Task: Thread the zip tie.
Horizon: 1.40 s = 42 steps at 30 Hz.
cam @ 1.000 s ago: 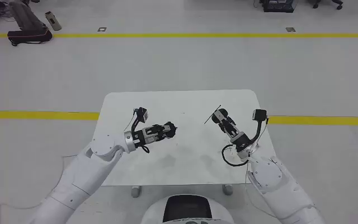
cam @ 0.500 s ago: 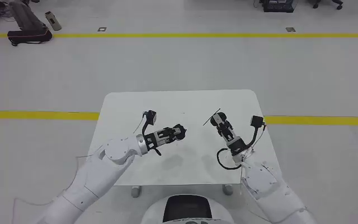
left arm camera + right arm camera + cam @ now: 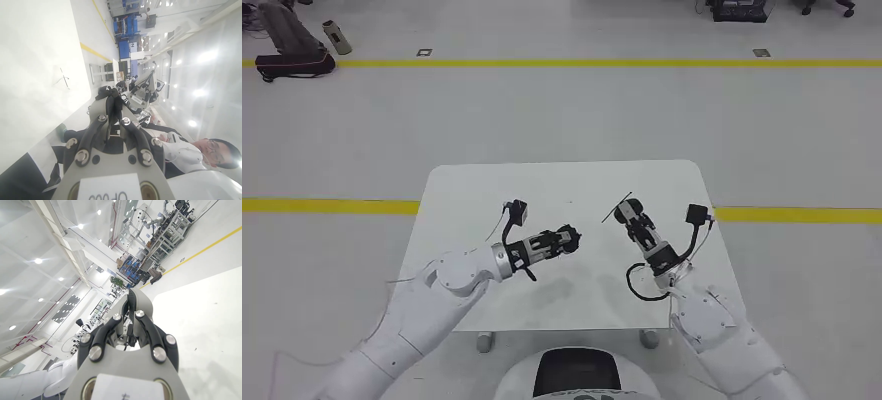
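Note:
A thin black zip tie (image 3: 614, 209) sticks out crosswise from my right gripper (image 3: 625, 211), which is shut on it above the right half of the white table (image 3: 542, 185). In the right wrist view the right gripper (image 3: 131, 294) has its dark pads pressed together. My left gripper (image 3: 569, 238) hangs over the table's middle, pointing at the right gripper with a small gap between them. Seen from the left wrist, the left gripper (image 3: 111, 96) is shut, and I cannot make out anything in it. The zip tie (image 3: 64, 79) shows as a thin black strip against the tabletop.
Both grippers hang above the bare tabletop (image 3: 572, 290), well inside its edges. The table's right edge (image 3: 720, 235) lies close behind the right arm. Beyond the table, a yellow line (image 3: 332, 206) runs across the floor.
The left arm has swung right, bringing its gripper toward the right one. The right gripper has shifted slightly left with the zip tie. The gap between them has narrowed.

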Motion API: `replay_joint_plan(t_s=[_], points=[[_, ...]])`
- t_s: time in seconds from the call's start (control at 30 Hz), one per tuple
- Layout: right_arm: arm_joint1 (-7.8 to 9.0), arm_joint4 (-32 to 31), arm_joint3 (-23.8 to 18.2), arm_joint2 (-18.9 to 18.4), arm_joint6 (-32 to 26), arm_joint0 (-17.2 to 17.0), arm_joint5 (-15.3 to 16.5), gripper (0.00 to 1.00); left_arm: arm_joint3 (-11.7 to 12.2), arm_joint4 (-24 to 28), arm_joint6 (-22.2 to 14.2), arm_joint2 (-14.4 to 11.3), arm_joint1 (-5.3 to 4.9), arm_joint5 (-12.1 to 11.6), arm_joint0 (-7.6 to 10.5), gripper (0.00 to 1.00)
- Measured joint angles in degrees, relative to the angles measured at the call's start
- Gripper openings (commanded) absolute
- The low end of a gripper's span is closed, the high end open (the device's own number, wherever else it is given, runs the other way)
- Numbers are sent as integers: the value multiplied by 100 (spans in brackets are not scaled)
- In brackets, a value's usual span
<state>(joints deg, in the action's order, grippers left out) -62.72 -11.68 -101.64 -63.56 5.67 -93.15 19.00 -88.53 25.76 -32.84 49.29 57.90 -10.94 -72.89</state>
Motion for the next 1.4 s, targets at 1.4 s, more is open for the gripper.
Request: replay_joint_plan(t_s=[1.4], points=[[-292, -624, 432, 333, 660, 179, 48, 0, -244, -1472, 992, -9, 99, -314, -86, 0]])
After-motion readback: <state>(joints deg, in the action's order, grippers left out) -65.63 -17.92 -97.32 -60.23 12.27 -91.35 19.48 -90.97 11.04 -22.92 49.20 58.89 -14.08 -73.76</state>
